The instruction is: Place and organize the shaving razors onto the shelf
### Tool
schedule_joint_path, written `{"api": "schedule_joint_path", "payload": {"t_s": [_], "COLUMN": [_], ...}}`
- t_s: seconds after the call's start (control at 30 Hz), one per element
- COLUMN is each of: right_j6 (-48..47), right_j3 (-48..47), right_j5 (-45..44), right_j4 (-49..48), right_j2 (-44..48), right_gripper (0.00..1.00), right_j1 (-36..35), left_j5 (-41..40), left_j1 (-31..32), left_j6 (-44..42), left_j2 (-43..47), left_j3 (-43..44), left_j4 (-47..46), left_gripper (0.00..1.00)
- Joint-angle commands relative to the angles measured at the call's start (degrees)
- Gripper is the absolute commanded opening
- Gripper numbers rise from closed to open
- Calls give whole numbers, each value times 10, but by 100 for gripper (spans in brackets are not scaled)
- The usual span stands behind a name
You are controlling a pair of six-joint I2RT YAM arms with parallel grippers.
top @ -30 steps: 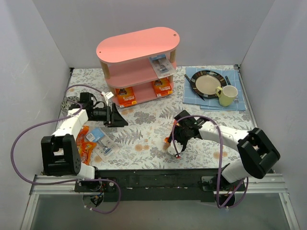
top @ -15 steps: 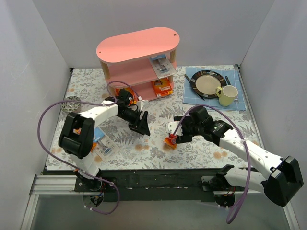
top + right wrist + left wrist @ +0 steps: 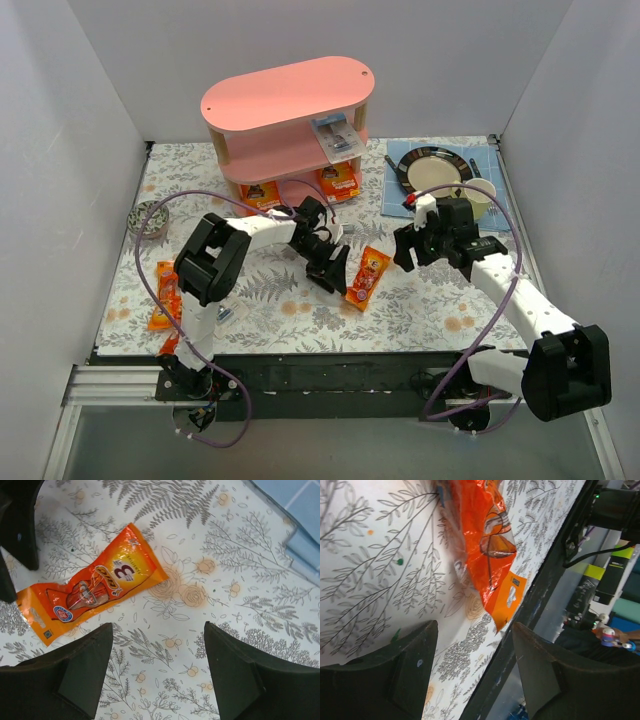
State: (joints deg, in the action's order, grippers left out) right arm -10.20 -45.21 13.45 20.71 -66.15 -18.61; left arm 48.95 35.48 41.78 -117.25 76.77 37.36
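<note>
The pink shelf [image 3: 285, 100] stands at the back centre. Its bottom tier holds two orange card packs [image 3: 262, 197] [image 3: 340, 182], and its middle tier holds a blister pack [image 3: 335, 137]. A long orange razor bag [image 3: 367, 277] lies flat on the table between both grippers; it also shows in the left wrist view [image 3: 485, 545] and the right wrist view [image 3: 95, 587]. My left gripper [image 3: 330, 272] [image 3: 475, 680] is open and empty just left of the bag. My right gripper [image 3: 408, 248] [image 3: 157, 675] is open and empty, to its right. More orange bags [image 3: 163, 300] lie at the near left.
A blue mat [image 3: 500, 215] at the right back carries a dark plate [image 3: 432, 172] with cutlery and a yellow-green mug [image 3: 475, 198]. A small glass bowl [image 3: 148, 218] sits at the left edge. A blister pack [image 3: 226, 316] lies partly hidden behind the left arm.
My right gripper has let go of the orange bag, which now lies on the table, and has drawn back to the right. My left arm has swung right, up to the bag.
</note>
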Motion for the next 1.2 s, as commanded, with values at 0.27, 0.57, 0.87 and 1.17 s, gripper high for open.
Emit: {"api": "schedule_joint_path", "payload": {"t_s": [0.27,0.57,0.87,1.17], "right_j6": [83,89,72,57], "right_j3": [6,5,-24,-48], "right_j5": [49,48,48,42], "right_j4": [-23,-16,-8,-9], "right_j2": [-20,-12,-39,-79], "right_gripper": [78,75,73,70], "right_j1": [77,95,98,98], "left_j5": [65,90,73,140], "left_j1": [35,30,-56,-187], "left_j6": [36,9,-68,-129], "left_j2": [-60,-3,207,388], "left_j3": [56,21,-86,-148], "left_j4": [-28,-12,32,86], "left_gripper": [29,0,0,0]}}
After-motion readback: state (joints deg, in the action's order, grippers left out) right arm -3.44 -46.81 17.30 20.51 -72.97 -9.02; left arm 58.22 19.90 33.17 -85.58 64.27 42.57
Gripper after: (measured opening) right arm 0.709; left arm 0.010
